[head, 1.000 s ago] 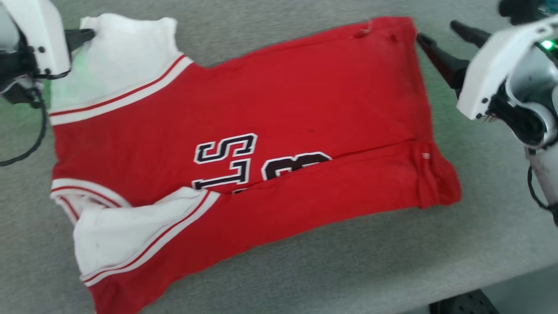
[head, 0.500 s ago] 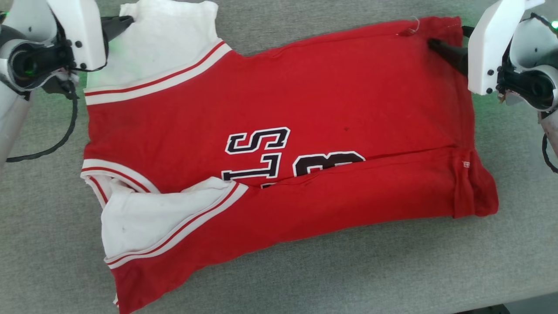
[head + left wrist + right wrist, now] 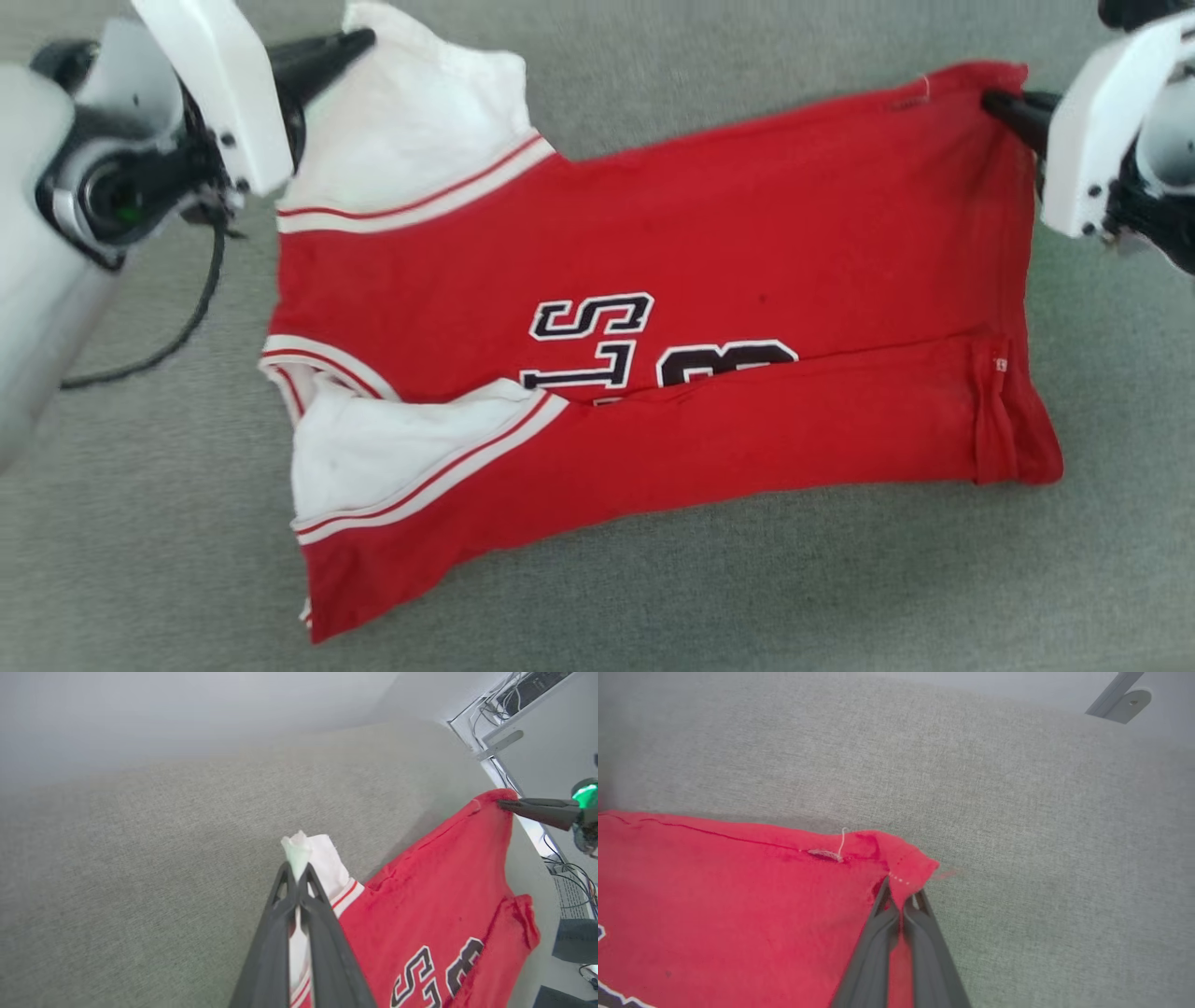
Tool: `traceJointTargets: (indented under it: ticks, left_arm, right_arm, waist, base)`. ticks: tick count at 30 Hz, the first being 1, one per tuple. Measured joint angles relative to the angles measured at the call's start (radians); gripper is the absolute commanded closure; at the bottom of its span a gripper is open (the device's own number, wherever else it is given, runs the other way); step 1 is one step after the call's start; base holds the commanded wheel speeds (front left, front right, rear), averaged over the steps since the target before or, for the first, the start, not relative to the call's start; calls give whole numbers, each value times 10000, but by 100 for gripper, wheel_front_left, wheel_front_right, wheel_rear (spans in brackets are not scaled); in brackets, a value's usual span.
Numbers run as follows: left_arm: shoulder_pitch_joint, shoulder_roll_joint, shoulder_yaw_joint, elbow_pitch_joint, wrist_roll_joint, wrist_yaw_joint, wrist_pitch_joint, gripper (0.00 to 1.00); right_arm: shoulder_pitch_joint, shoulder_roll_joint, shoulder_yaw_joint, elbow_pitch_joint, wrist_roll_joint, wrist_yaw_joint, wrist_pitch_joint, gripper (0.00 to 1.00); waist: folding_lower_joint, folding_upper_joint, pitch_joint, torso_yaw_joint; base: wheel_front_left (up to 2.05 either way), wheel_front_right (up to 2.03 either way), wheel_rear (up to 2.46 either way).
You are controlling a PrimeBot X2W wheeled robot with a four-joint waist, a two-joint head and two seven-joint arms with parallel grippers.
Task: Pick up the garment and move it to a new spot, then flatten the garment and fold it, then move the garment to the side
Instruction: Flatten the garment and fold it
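The left gripper (image 3: 355,42) has its two dark fingers pressed together on the far corner of a white sleeve end (image 3: 411,131), and a small tuft of cloth pokes out past the tips. From those fingers the garment (image 3: 709,243), a red jersey shirt with white striped trim and black lettering, stretches across a grey cloth-covered table (image 3: 653,588) to the right gripper (image 3: 997,101), whose fingers pinch the far hem corner (image 3: 908,863). The near long side is already folded over part of the lettering and lies on the table, well away from both sets of fingers. The shirt looks light, soft and limp, likely to sag between the two holds and drape rather than keep its shape. It seems neither slippery nor fragile. These corner pinches on hemmed, doubled cloth look like sound places to hold, with the span between them kept taut so a fold falls straight.
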Motion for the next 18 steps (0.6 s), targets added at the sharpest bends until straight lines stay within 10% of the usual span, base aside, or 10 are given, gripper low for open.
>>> traceJointTargets:
  ticks: [18]
  left_arm:
    - [5024, 3774, -901, -5827, -723, 2, -4048, 100]
  right_arm:
    - [4840, -2646, -821, -3601, 589, 0, -405, 100]
  waist:
    - [0, 0, -2243, 1178]
  base:
    - [0, 0, 0]
